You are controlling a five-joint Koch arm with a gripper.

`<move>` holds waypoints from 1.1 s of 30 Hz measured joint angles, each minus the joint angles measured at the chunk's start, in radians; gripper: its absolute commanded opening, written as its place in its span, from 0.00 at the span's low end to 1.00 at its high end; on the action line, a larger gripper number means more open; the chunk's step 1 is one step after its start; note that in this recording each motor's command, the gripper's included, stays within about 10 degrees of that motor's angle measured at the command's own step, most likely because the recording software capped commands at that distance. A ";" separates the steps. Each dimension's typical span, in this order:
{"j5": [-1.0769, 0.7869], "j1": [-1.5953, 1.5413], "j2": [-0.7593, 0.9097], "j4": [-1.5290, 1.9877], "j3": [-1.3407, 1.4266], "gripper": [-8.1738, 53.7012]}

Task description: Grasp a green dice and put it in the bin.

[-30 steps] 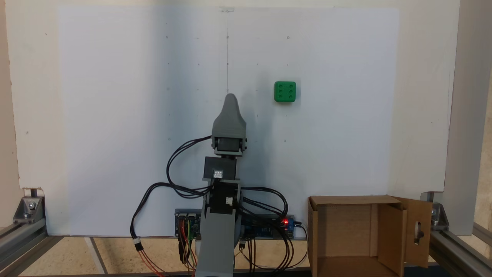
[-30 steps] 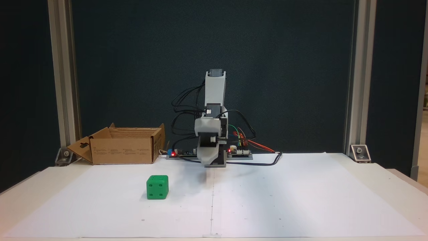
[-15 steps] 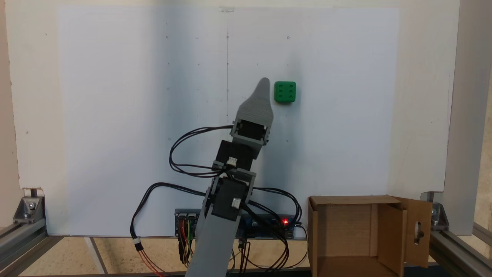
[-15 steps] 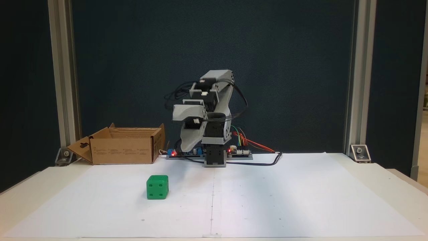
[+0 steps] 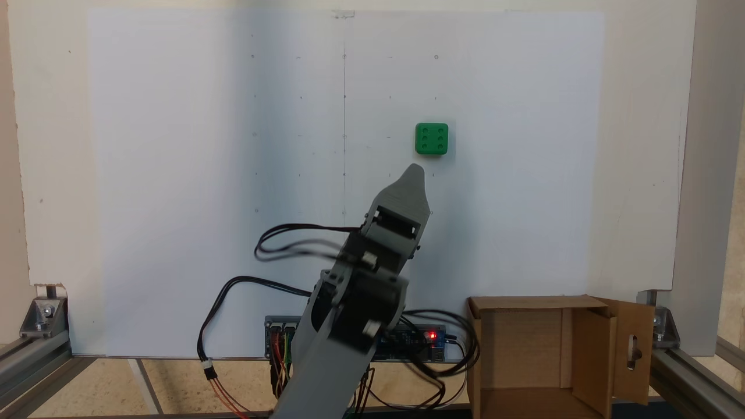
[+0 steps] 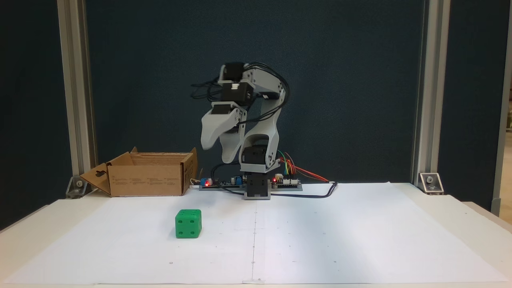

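A white sheet [image 5: 174, 174] is spread over a pale table [image 6: 472, 216], with a dark backdrop [image 6: 360, 80] seen behind it in a fixed view and aluminium posts [image 6: 424, 92] standing at the sides. The dice [image 5: 431, 138] is seen resting on the sheet, six pips up in a fixed view looking down, and it is seen again [image 6: 188, 224] left of the sheet's centre line in a fixed view from the front. It is untouched, apart from everything else. The gripper [image 6: 218, 154] is held high in the air above the sheet, tips pointing down, its two grey jaws seen parted with a gap between the tips (nothing is held between them). In the view from above, the gripper [image 5: 414, 170] is seen just short of the dice, with only one grey jaw showing there. The arm [image 6: 260, 132] is raised and folded over its base [image 6: 257, 188], with black cables [image 5: 273, 244] looped beside it and circuit boards with red lights [image 6: 208, 183] set at its foot. The bin [image 6: 148, 174] is placed at the table's edge, beside the base, open at the top, one flap with a slot cutout [image 5: 633, 349] folded outward
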 measured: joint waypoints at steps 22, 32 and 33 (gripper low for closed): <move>-0.436 0.172 -0.359 0.143 -0.291 0.87; -0.514 0.156 -0.446 0.052 -0.293 0.87; -0.514 0.152 -0.453 0.038 -0.293 0.87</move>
